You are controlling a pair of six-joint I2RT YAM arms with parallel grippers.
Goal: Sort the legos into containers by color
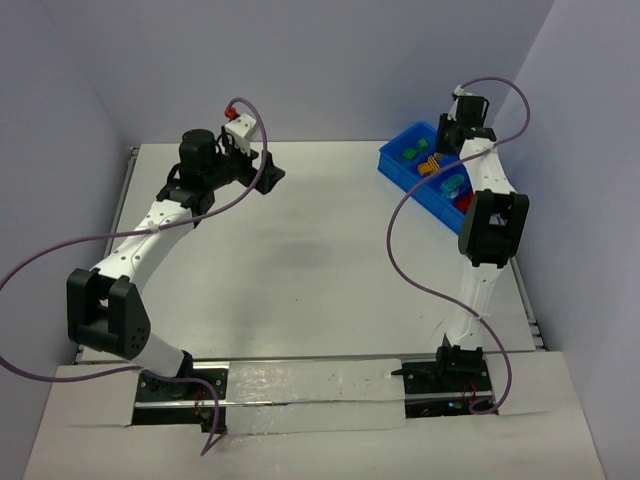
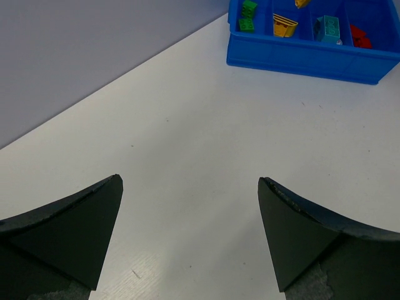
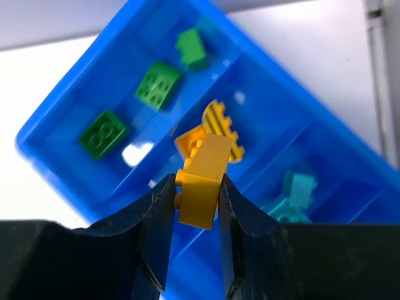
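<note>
Brick [image 3: 203,181] in yellow sat pinched in the right claw [image 3: 195,184] over the blue bin [image 3: 269,94] at two o'clock; the left claw [image 2: 190,180] gaped, released.

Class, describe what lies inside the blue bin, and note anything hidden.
The blue bin holds green bricks, yellow-orange pieces, a light blue brick and a red brick. The right hand and its yellow brick hide some of the floor.
</note>
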